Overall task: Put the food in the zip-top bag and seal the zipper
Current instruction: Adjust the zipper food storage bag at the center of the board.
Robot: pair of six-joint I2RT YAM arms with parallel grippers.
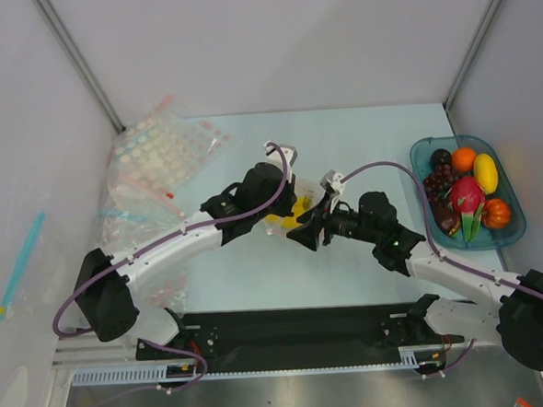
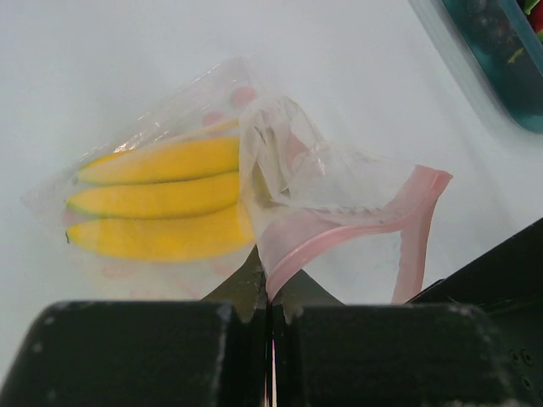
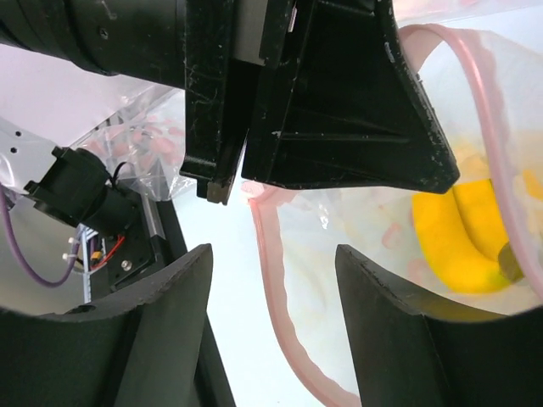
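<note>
Left gripper [image 2: 270,292]: jaws shut on the zipper [image 2: 339,231] edge of the zip-top bag [image 2: 280,161], holding the mouth up. Right gripper [image 3: 273,297] is open and empty, the pink strip running between its fingers; contact unclear. Banana bunch [image 2: 161,199] sits inside the bag. Looks like the sealing step – next needs the right gripper to close on the zipper edge at the bag's mouth. From above, both wrists hide most of the bag, so I can't judge how wide the mouth is.
</note>
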